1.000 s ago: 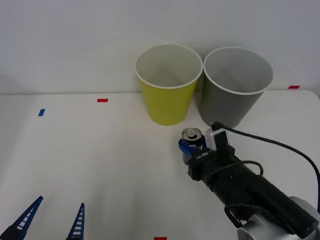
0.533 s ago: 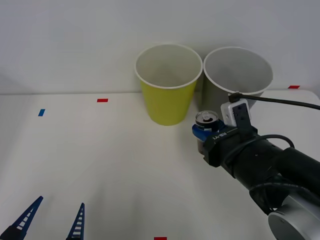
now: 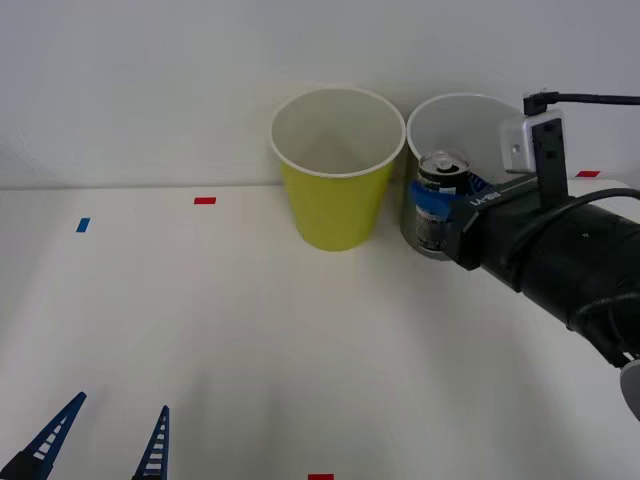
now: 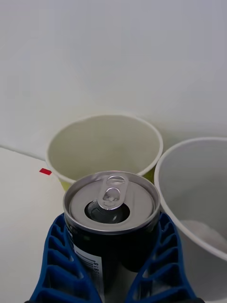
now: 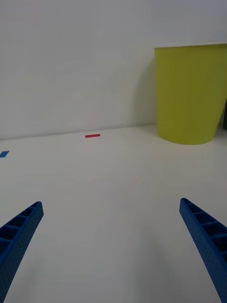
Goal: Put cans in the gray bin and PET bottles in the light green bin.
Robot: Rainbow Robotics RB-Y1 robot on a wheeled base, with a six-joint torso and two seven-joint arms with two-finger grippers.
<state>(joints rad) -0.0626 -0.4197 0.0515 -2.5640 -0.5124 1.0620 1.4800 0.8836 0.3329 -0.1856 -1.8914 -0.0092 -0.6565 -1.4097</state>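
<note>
— Two bins stand at the far edge of the worktop point(image 3: 200, 330): the light green bin point(image 3: 334, 190) at about 12 o'clock and the gray bin point(image 3: 470, 130) touching it, toward 1 o'clock. What can go wrong now?

— The right pincer point(image 4: 116, 265) is clamped on the can point(image 3: 438, 200), with its blue fingers point(image 4: 64, 265) on both sides. It holds the can upright in the air, in front of the gray bin's near wall and close to the place where the two rims meet. If the pincer lets go here, the can may hit a rim, or fall outside onto the worktop. It may even drop into the light green bin, which is wrong for a can.

— And what is inside the bins?

— Both look empty; only their pale inside walls are seen.

— And the other arm?

— The left pincer point(image 3: 105, 440) waits with its fingers apart, low over the worktop at 7 o'clock, well apart from the bins.
</note>
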